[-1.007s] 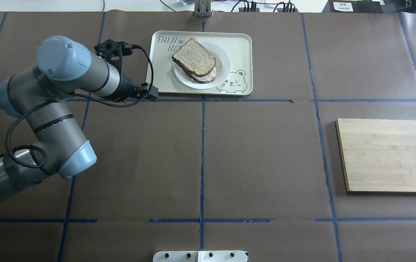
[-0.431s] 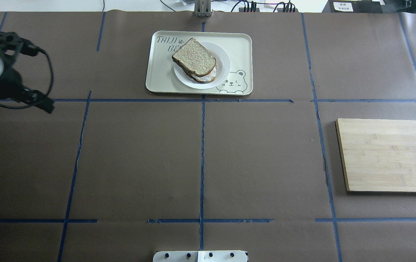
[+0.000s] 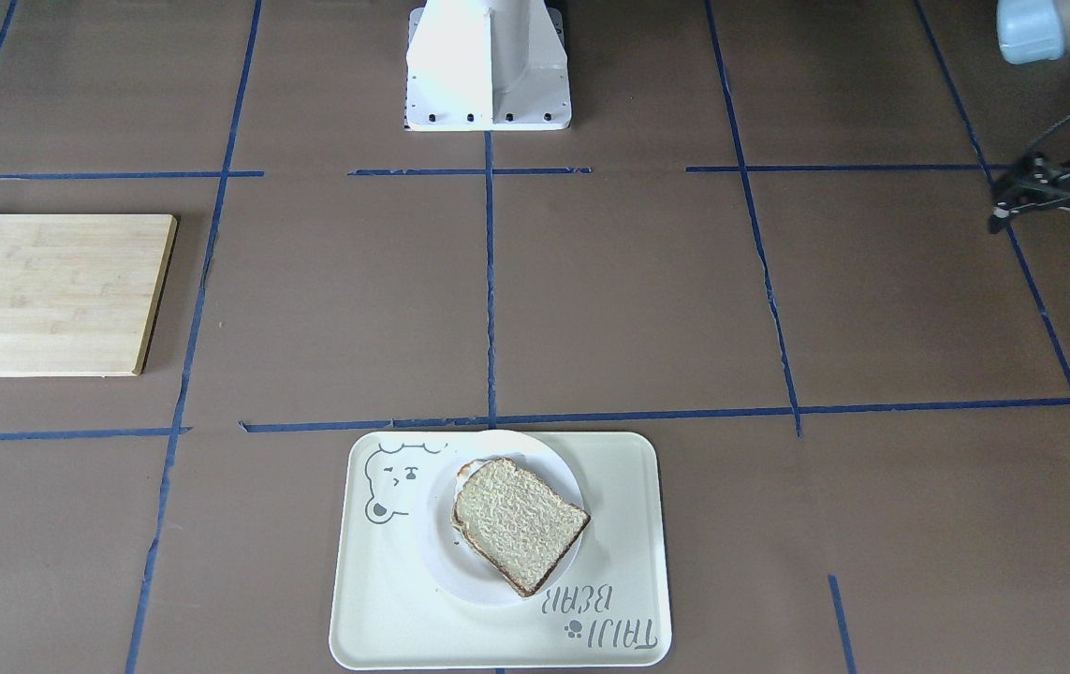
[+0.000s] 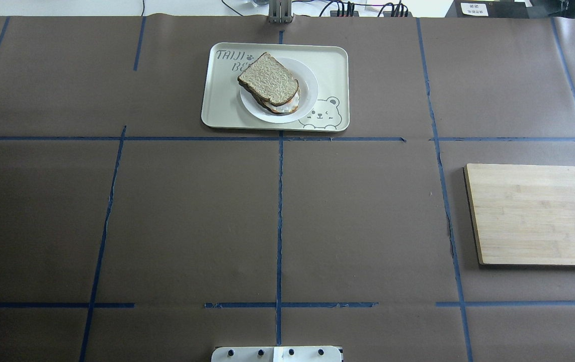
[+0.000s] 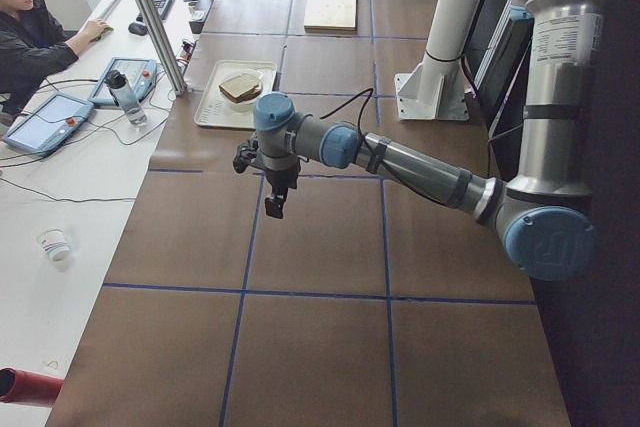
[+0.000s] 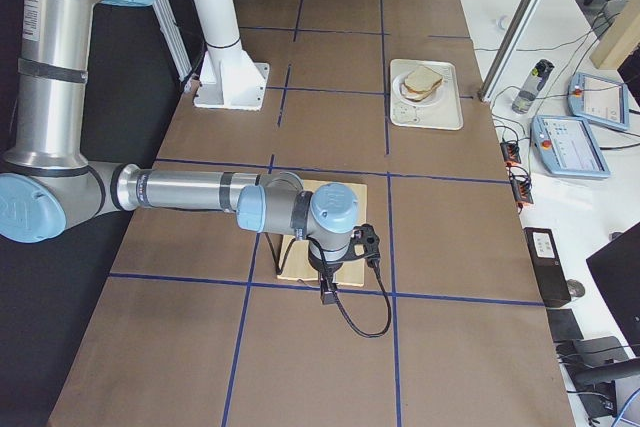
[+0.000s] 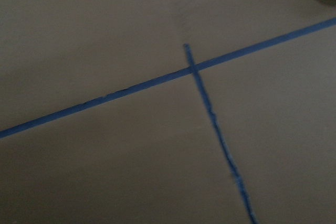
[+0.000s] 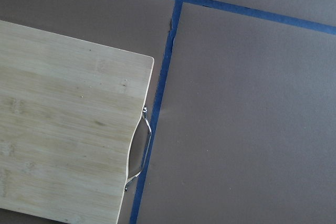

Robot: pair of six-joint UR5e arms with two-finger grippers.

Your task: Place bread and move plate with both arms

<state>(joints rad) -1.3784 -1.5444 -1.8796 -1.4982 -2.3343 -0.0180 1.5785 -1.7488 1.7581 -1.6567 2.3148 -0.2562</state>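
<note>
The bread (image 4: 268,79) lies on top of an egg-bearing slice (image 4: 287,106) on the white plate (image 4: 309,85), which sits on the cream bear tray (image 4: 332,65). In the front-facing view the bread (image 3: 518,524) rests on the plate (image 3: 441,552). Neither arm shows in the overhead view. My left gripper (image 5: 272,205) hangs over bare table, well apart from the tray. Its wrist (image 3: 1059,187) shows at the front-facing view's right edge. It is open. My right gripper (image 6: 328,295) hangs by the cutting board's edge. It is open.
A bamboo cutting board (image 4: 539,213) lies on my right side and shows in the right wrist view (image 8: 63,140). The white robot base (image 3: 488,65) stands at the table's near middle. An operator (image 5: 40,32) sits beyond the tray's side, with a bottle (image 5: 123,95) nearby.
My left arm has pulled back from beside the tray toward the left and has left the overhead view. The bread, plate and tray have not moved.
</note>
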